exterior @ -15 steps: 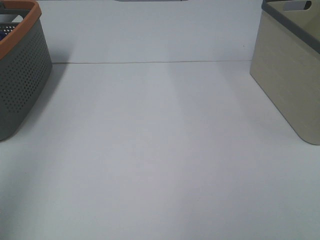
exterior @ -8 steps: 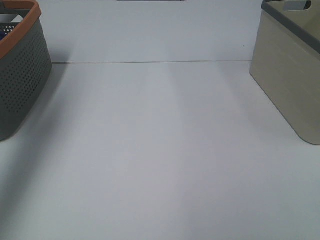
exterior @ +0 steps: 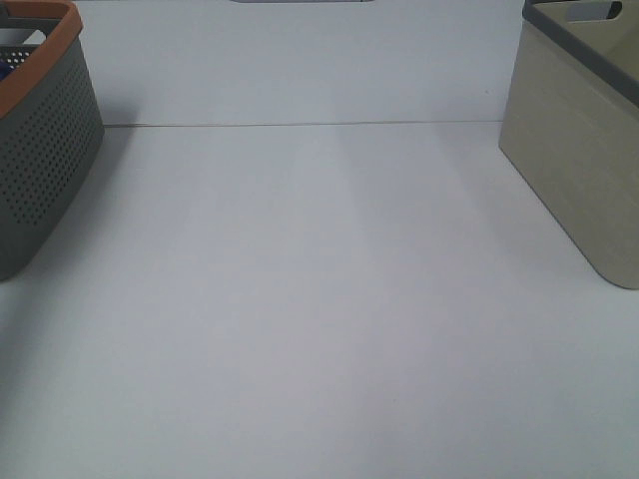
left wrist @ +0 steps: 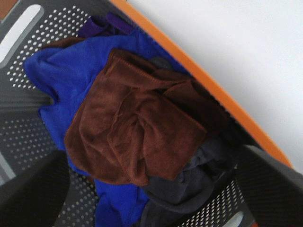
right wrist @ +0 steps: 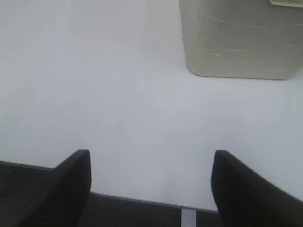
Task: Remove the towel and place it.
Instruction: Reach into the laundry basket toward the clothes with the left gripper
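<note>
The dark reddish-brown towel [left wrist: 142, 127] lies crumpled inside the grey perforated basket with the orange rim [left wrist: 208, 85], on top of a blue cloth [left wrist: 71, 75] and a dark cloth [left wrist: 189, 184]. My left gripper [left wrist: 151, 189] is open above the basket, its fingers [left wrist: 33, 189] to either side of the towel and apart from it. My right gripper [right wrist: 149, 189] is open and empty over the white table's near edge. In the exterior high view neither gripper shows, and the grey basket [exterior: 40, 150] stands at the far left.
A beige basket with a grey rim [exterior: 579, 150] stands at the right of the table; it also shows in the right wrist view [right wrist: 241, 38]. The white table [exterior: 319, 299] lies between the two baskets. A purple cloth [left wrist: 104, 23] lies in the grey basket.
</note>
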`<action>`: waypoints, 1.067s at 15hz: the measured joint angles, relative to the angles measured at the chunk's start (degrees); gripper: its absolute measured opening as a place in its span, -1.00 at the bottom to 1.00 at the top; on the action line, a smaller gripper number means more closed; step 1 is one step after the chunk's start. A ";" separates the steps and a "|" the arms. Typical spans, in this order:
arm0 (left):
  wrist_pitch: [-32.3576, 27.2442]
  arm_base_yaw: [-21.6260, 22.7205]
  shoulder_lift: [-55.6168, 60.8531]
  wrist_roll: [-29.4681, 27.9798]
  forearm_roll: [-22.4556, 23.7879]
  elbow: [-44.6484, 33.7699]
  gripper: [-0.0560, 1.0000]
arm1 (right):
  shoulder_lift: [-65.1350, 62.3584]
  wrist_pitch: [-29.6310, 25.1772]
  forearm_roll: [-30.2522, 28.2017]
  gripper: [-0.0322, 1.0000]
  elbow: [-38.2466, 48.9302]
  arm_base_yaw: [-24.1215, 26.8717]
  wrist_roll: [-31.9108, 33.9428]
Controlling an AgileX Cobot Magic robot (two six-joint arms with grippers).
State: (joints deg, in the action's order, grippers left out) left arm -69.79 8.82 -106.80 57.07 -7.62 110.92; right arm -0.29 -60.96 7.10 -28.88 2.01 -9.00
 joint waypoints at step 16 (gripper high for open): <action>19.71 7.28 -20.45 11.00 -3.32 0.29 0.54 | 0.00 0.00 0.00 0.27 0.00 0.00 0.00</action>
State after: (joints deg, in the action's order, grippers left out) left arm -50.08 16.10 -127.25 68.07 -10.94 111.21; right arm -0.29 -60.96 7.10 -28.88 2.01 -9.00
